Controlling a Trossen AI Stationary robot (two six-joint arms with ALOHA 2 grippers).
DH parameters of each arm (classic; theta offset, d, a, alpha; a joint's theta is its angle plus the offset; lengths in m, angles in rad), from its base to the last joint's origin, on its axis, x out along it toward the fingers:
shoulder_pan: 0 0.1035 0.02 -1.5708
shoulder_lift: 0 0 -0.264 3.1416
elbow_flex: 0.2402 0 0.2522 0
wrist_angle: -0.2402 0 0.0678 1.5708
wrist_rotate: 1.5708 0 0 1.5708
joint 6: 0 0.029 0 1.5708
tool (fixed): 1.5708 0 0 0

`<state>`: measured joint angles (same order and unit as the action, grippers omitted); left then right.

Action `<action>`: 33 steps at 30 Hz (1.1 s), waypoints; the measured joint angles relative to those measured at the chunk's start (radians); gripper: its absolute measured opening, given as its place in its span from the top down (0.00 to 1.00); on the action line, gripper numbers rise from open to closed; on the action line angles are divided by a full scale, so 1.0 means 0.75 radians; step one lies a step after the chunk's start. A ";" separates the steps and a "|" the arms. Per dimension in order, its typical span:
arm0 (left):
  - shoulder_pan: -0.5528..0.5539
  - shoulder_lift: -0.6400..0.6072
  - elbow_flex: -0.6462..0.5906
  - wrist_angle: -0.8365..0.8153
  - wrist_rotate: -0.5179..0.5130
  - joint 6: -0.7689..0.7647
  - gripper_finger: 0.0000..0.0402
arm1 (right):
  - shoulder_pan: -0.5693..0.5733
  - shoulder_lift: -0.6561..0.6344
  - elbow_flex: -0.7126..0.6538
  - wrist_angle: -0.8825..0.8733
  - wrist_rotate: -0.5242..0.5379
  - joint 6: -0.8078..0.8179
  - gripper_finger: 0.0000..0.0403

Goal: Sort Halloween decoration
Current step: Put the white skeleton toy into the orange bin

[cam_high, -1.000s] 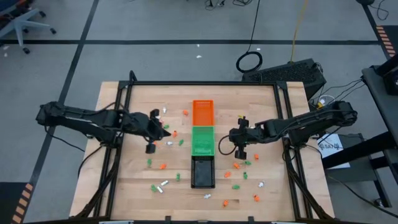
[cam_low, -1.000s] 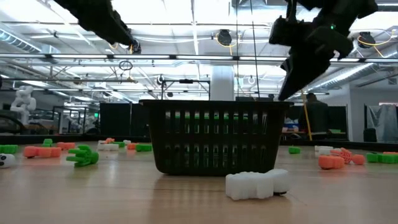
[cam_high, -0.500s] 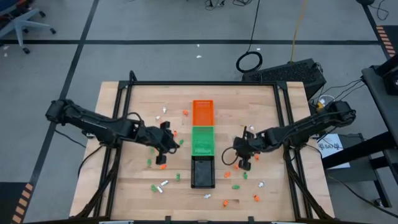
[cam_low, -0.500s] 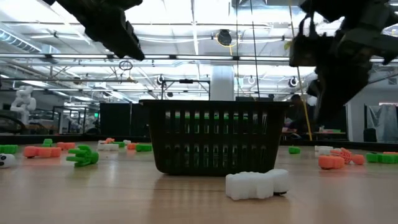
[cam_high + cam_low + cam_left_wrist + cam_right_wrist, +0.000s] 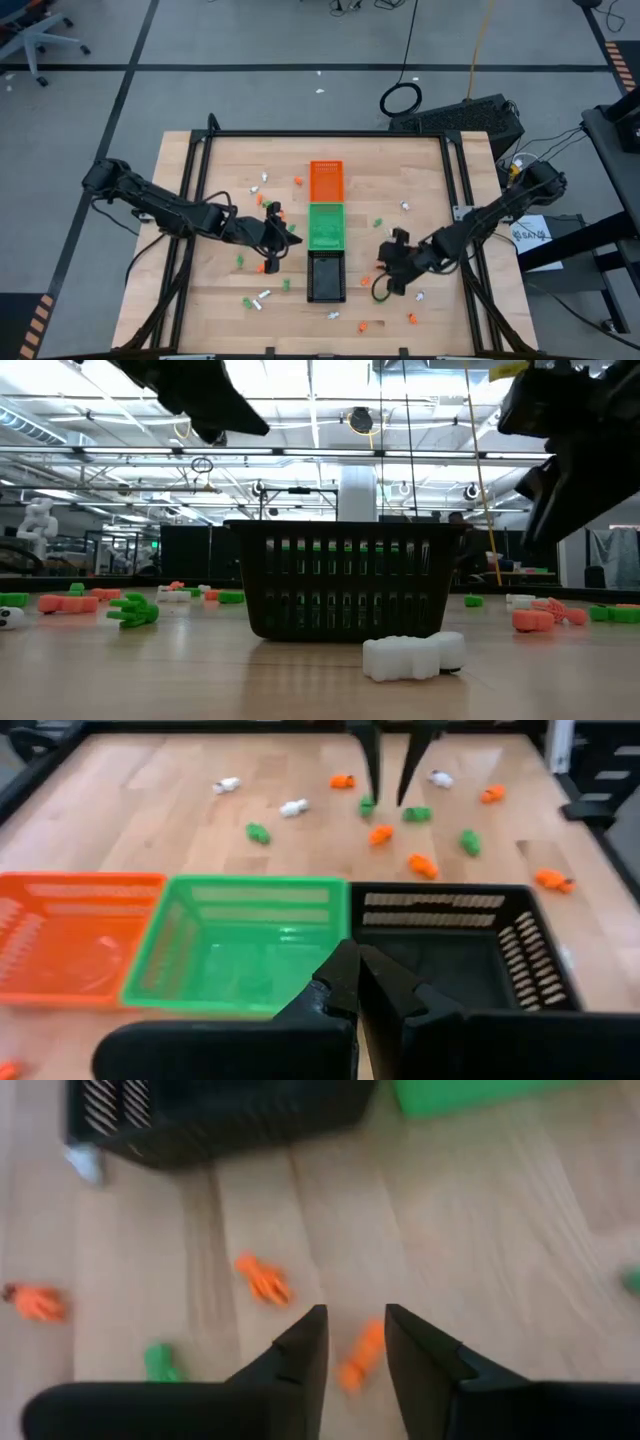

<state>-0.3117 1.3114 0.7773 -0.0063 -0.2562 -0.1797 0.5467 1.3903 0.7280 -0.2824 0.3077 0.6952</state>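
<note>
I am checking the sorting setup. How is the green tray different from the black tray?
The green tray sits in the middle of the row; the black tray sits at its end, nearest the table's front edge. Both look empty in the left wrist view. They share a rectangular shape, slotted walls and similar size.

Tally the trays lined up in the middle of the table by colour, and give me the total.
orange tray: 1
green tray: 1
black tray: 1
Total: 3
</note>
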 joint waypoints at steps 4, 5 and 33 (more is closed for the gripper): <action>-0.050 0.072 0.000 0.059 -0.006 -0.027 0.98 | 0.070 0.097 -0.002 0.172 0.006 -0.064 0.70; -0.062 0.090 0.000 0.064 -0.008 -0.029 0.98 | 0.082 0.119 -0.002 0.222 0.002 -0.080 0.68; -0.385 0.206 -0.001 0.290 -0.334 -0.031 0.98 | 0.166 0.498 0.110 0.888 -0.081 -0.284 0.67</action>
<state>-0.6005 1.4662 0.7765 0.2113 -0.5064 -0.2028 0.6708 1.7640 0.8108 0.3836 0.2469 0.4824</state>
